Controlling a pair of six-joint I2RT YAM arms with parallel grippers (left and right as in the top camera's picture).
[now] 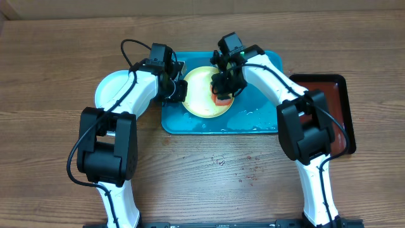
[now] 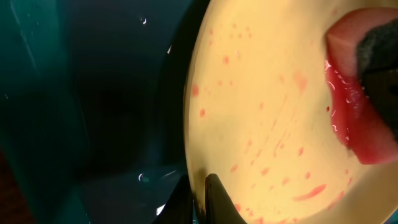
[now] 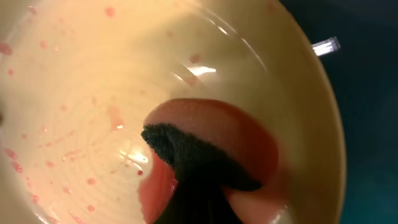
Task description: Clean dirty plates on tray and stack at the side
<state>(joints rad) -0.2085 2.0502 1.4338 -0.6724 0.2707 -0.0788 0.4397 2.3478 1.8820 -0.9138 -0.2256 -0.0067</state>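
Overhead. Pinching the left rim of a yellow-green plate (image 1: 201, 95) with the left gripper (image 1: 179, 90), jaws pressed almost together on the thin edge. Pressing a red sponge (image 1: 221, 100) onto the plate's right half with the right gripper (image 1: 223, 94), clamped tight on it. Plate in the middle of the turquoise tray (image 1: 253, 120), toward its left edge, with wet patches along the front. Off the tray's left edge, on the tabletop (image 1: 202, 177), a pale blue-white plate (image 1: 109, 88), partly under the left arm. Off the right edge, a dark red tray (image 1: 332, 95).

Left wrist. Red specks and thin streaks across the plate (image 2: 267, 124), one fingertip (image 2: 214, 196) lying over its rim at the bottom of the frame. Sponge (image 2: 357, 124) at the right, dark wet tray (image 2: 93, 112) at the left.

Right wrist. Sponge (image 3: 211, 137) squashed against the plate's floor (image 3: 81, 93), dark scouring layer on top. Hard to tell the gripper's own fingers from that dark pad.

Judging by looks: a light, stiff, thin plastic plate, slick with water and sauce and likely to skate on the wet tray under scrubbing. Best taken by the raised rim, pinched above and below, never on the smooth floor. Soft sponge, yielding under pressure.
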